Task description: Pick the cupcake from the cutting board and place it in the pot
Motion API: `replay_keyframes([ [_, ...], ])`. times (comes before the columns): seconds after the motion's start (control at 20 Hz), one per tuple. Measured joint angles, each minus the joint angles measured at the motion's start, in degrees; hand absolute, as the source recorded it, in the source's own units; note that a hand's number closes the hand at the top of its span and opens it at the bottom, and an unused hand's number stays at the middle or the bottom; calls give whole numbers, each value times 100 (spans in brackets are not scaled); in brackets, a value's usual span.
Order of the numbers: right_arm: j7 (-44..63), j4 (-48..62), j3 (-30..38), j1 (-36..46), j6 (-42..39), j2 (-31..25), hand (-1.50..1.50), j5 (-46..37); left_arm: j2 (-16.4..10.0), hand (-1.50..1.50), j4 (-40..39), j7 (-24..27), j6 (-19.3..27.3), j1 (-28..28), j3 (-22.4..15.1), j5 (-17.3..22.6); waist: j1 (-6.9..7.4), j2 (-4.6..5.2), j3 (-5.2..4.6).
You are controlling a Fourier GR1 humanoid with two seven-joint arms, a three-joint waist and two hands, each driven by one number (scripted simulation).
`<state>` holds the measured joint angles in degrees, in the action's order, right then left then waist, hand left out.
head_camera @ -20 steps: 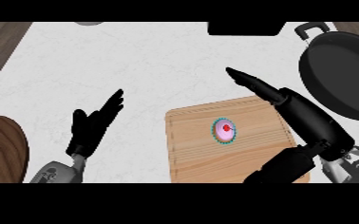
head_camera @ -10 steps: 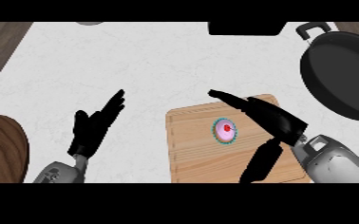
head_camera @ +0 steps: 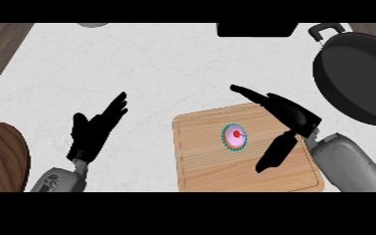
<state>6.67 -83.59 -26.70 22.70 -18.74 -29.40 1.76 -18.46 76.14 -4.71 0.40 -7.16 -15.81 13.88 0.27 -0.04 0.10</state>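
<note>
The cupcake [head_camera: 234, 137], pink-topped with a red dot and a teal rim, stands on the wooden cutting board [head_camera: 206, 169] at lower right. My right hand [head_camera: 290, 113] hovers open just right of it, fingers stretched over the board's far edge and thumb low over the board, the cupcake lying between them without contact. The black pot [head_camera: 345, 79] sits at the right edge, partly cut off. Open and still at lower left is my left hand [head_camera: 94, 132], fingers pointing up.
A black object [head_camera: 257, 29] lies at the counter's far edge, with a grey round thing [head_camera: 92, 24] at the far left. A dark wooden round piece [head_camera: 9, 159] shows at the left edge. White counter [head_camera: 169, 69] spreads between the hands.
My right hand has moved left and slightly forward, closing in around the cupcake from its right. The left hand and cupcake have stayed put.
</note>
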Motion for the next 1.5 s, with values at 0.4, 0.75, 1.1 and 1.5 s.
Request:
replay_keyframes([
  [0.4, -892, 785, 495, -183, -680, 397, -150, 163, 201, 0, 154, -76, 15, 110, 70, -264, 2, 3, -2],
  [0.75, -956, 1251, 757, -242, -1064, 961, -150, 430, 325, 0, 89, -154, -80, 56, 221, -378, -4, 0, -2],
  [1.1, -1263, 2261, 1054, -46, -1304, 1475, -150, 179, 450, 0, 245, -253, -205, 173, 350, -548, 8, 4, -4],
  [1.5, -2763, 3000, 914, 27, -987, 1711, 150, -876, 523, 0, 387, -411, -305, 200, 482, -675, -10, -65, -55],
])
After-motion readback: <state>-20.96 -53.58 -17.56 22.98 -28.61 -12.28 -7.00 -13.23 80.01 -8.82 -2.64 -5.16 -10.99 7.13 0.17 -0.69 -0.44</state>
